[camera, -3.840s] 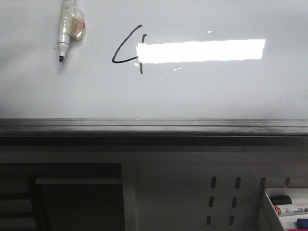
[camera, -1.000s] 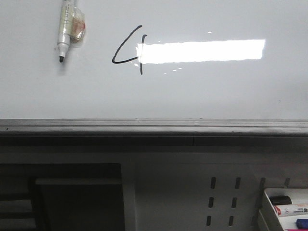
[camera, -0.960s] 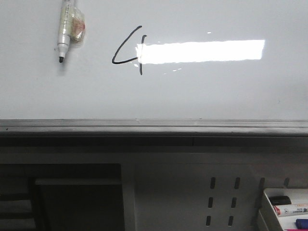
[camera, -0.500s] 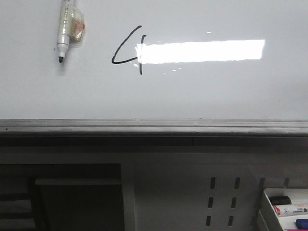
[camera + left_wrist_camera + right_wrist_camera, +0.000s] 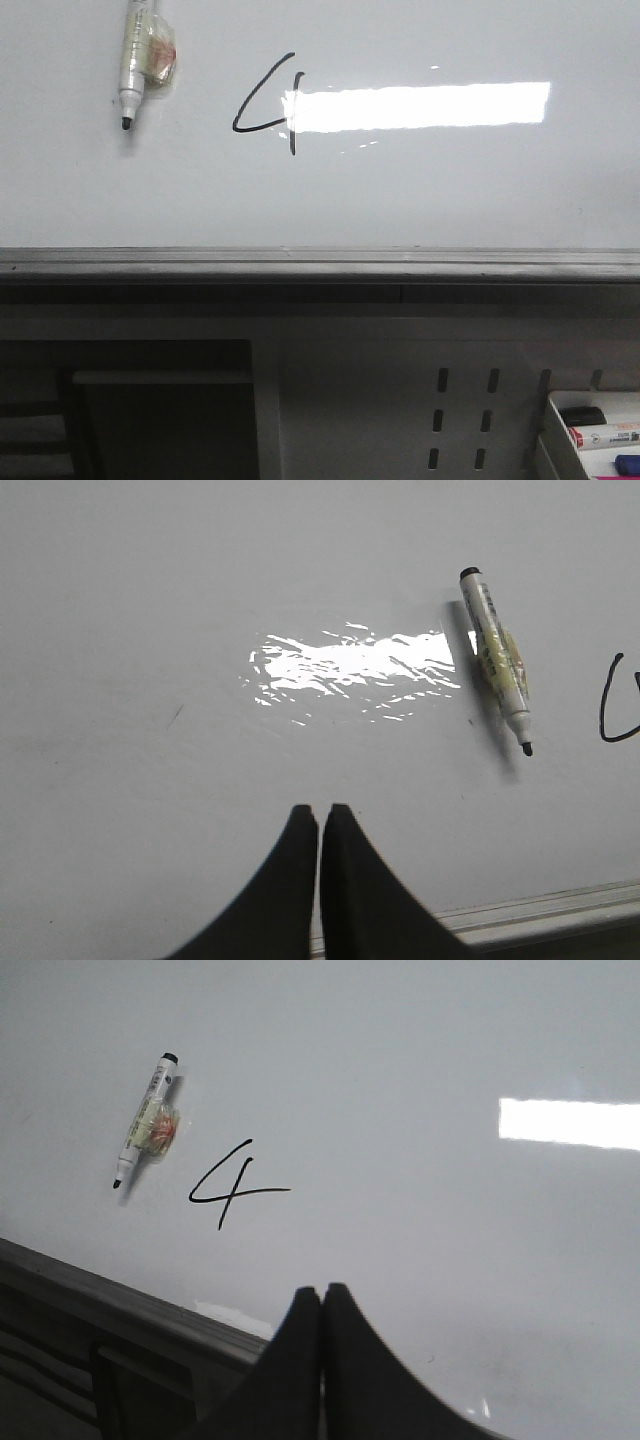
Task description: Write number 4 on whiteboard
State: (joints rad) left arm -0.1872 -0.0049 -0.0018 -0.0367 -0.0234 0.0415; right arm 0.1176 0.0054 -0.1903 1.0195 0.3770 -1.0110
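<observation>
A black hand-drawn number 4 (image 5: 268, 106) stands on the glossy whiteboard (image 5: 400, 190), partly washed out by the light reflection; it shows whole in the right wrist view (image 5: 232, 1188). A white marker (image 5: 131, 66) with its cap off sticks to the board left of the 4, tip down, also in the left wrist view (image 5: 496, 670) and right wrist view (image 5: 142, 1118). My left gripper (image 5: 319, 810) is shut and empty, back from the board. My right gripper (image 5: 322, 1290) is shut and empty too. Neither gripper shows in the front view.
The board's grey metal edge rail (image 5: 320, 262) runs below it. Under it is a grey perforated panel (image 5: 460, 410). A white tray (image 5: 595, 430) with markers sits at the lower right.
</observation>
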